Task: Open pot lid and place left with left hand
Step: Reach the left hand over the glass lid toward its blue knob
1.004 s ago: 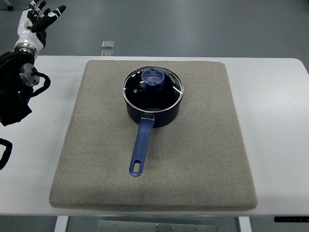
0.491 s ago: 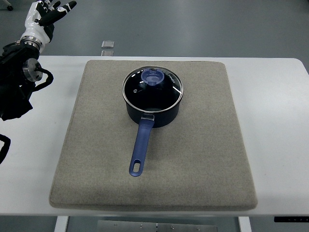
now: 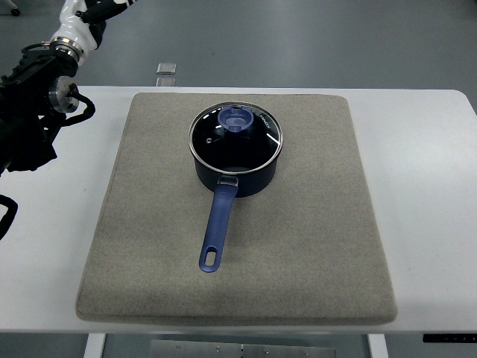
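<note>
1. Lid [image 3: 236, 139] sits shut on the pot [image 3: 237, 173], mid-mat [image 3: 313, 246]; knob [image 3: 236, 118] toward the lid's far edge.
2. Pot handle [image 3: 217, 233] runs toward me.
3. My left hand [image 3: 88, 16] is at the top-left corner, well apart from the lid, which lies right and nearer me; finger state cut off, can't tell.

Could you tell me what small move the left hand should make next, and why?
Probably swing the left hand right and down toward the blue knob. The glass lid sits closed on the pot mid-mat, while that hand is up at the picture's top-left edge, holding nothing and far from it.
</note>
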